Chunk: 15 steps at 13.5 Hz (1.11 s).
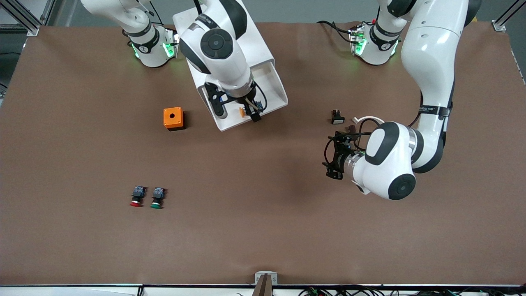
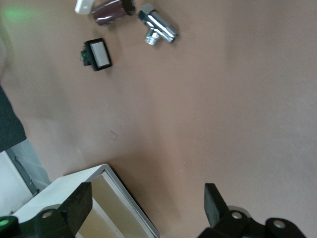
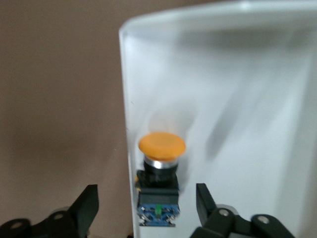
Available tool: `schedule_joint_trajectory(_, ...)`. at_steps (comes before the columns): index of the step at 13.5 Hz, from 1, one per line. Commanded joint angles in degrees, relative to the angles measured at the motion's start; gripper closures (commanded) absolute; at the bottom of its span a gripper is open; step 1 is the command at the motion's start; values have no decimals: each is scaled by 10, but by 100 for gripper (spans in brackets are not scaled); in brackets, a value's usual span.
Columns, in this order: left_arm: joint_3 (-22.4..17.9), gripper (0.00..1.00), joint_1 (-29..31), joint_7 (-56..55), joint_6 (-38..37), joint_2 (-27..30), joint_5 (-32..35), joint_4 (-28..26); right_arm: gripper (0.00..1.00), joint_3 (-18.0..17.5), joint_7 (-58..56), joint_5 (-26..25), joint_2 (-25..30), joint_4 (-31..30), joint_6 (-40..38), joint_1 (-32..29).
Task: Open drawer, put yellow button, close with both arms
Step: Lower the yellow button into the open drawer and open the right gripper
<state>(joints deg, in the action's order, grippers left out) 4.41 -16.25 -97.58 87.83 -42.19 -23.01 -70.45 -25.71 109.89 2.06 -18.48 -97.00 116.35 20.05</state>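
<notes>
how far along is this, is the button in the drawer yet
Done: the drawer is pulled open, and the yellow button lies inside by its rim. In hand: the right gripper hangs open over it, fingers apart on either side. The left gripper waits open over bare table. Left: close the drawer with both arms.

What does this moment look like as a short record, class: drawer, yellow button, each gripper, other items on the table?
drawer: pulled out of the cabinet
yellow button: in the drawer, by its wall
right gripper: open over the button, not gripping it
left gripper: open, over bare table, waiting
other items: orange box; red button beside green button
</notes>
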Motion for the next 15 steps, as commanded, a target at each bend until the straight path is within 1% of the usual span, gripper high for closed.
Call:
schedule_joint_trajectory(1,3,1,-6,39,31,9,14,-1,0,-5,-159,-9,20,32,-77,-55)
schedule_joint_trajectory(2,3,1,-16,67,34,9,14,-1,0,-5,-217,-13,29,38,-97,-82)
schedule_joint_trajectory(4,5,1,-19,122,36,15,14,0,0,-4,-294,-13,35,63,-138,-127)
schedule_joint_trajectory(6,6,1,-19,234,36,22,14,0,0,-2,-431,-13,36,103,-192,-169)
schedule_joint_trajectory(7,7,1,-19,297,37,23,14,0,0,-3,-468,-13,35,125,-212,-190)
schedule_joint_trajectory(8,7,1,-19,334,37,25,13,0,0,6,-491,-13,35,137,-222,-204)
schedule_joint_trajectory(9,6,1,-19,351,37,26,14,0,0,27,-514,-13,37,140,-226,-203)
schedule_joint_trajectory(11,5,1,-35,381,58,34,17,-2,0,69,-585,-11,62,140,-230,-205)
schedule_joint_trajectory(12,5,0,-46,392,64,44,43,-6,0,96,-617,-7,75,139,-230,-204)
schedule_joint_trajectory(14,19,0,-89,394,72,76,158,-28,0,132,-697,-6,95,137,-234,-211)
schedule_joint_trajectory(15,22,0,-90,395,73,78,169,-28,0,147,-742,-4,106,135,-241,-217)
